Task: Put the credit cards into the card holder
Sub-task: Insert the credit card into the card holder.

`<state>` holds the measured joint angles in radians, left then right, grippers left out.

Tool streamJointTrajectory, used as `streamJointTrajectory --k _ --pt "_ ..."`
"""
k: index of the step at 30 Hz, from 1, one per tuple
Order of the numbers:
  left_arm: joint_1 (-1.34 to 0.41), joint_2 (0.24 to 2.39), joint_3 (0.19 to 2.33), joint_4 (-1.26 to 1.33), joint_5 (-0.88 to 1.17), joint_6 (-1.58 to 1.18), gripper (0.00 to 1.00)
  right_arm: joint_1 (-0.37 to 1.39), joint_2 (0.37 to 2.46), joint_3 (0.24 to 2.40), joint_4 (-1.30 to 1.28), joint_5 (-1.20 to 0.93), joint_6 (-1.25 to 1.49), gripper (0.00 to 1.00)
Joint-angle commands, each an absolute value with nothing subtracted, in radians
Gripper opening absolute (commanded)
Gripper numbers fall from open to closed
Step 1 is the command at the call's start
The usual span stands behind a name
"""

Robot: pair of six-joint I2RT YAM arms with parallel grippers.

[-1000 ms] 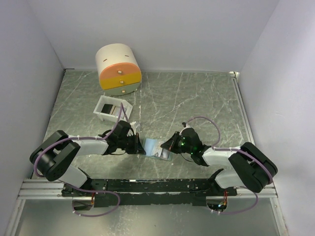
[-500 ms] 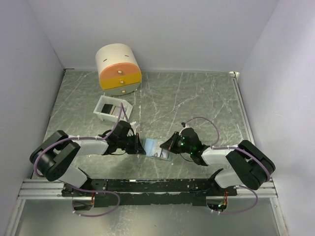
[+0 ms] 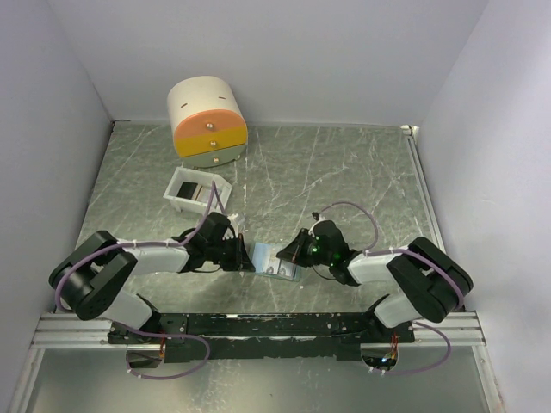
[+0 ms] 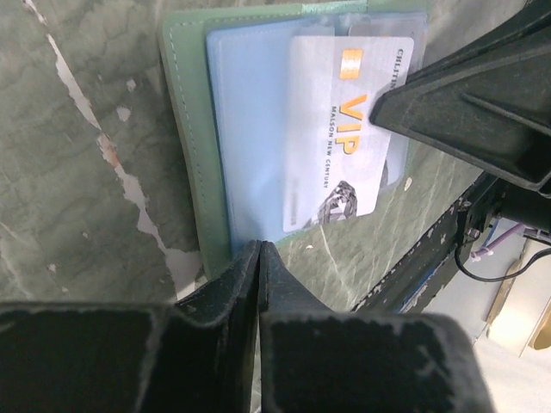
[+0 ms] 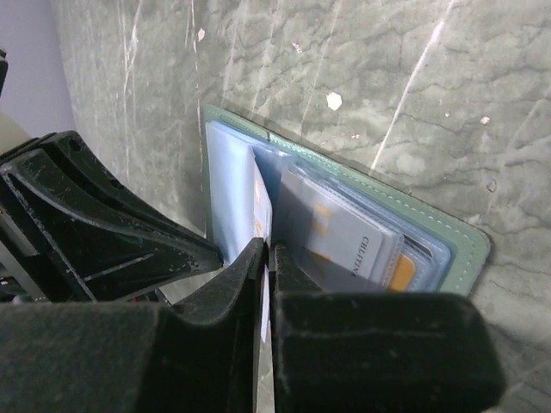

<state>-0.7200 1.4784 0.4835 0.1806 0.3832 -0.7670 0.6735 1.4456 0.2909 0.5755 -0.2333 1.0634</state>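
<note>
The card holder (image 4: 185, 129) lay open and flat on the veined, grey-green stone-patterned table (image 4: 77, 172). It was a stitched green rectangular cover with clear pale-blue sleeves (image 4: 245, 129) inside. A silvery credit card (image 4: 344, 138), lettered VIP in orange, sat tucked in a sleeve. The corner of an orange-yellow card (image 5: 405, 271) showed beneath it.

The holder lay directly ahead of the left gripper (image 4: 259, 249), its near edge at the fingertips. The jaws were pressed together; whether they nipped that edge could not be told. The right gripper (image 5: 265, 249) faced it from the opposite side, likewise closed, tips at the sleeves' mouth.
</note>
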Motion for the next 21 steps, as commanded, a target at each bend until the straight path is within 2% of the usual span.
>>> streamJointTrajectory --k 1,10,17,21 --pt "-0.735 1.422 0.482 0.121 0.344 -0.782 0.15 0.676 1.466 0.320 0.522 -0.251 1.005 0.06" --pt "-0.735 1.380 0.535 -0.025 0.204 -0.752 0.22 0.675 1.386 0.379 0.275 -0.168 0.950 0.33" --pt "-0.714 1.354 0.512 0.047 0.232 -0.795 0.32 0.676 1.327 0.415 0.154 -0.155 0.930 0.43" --pt "-0.694 1.343 0.490 0.106 0.289 -0.829 0.38 0.686 1.324 0.417 0.170 -0.170 0.946 0.45"
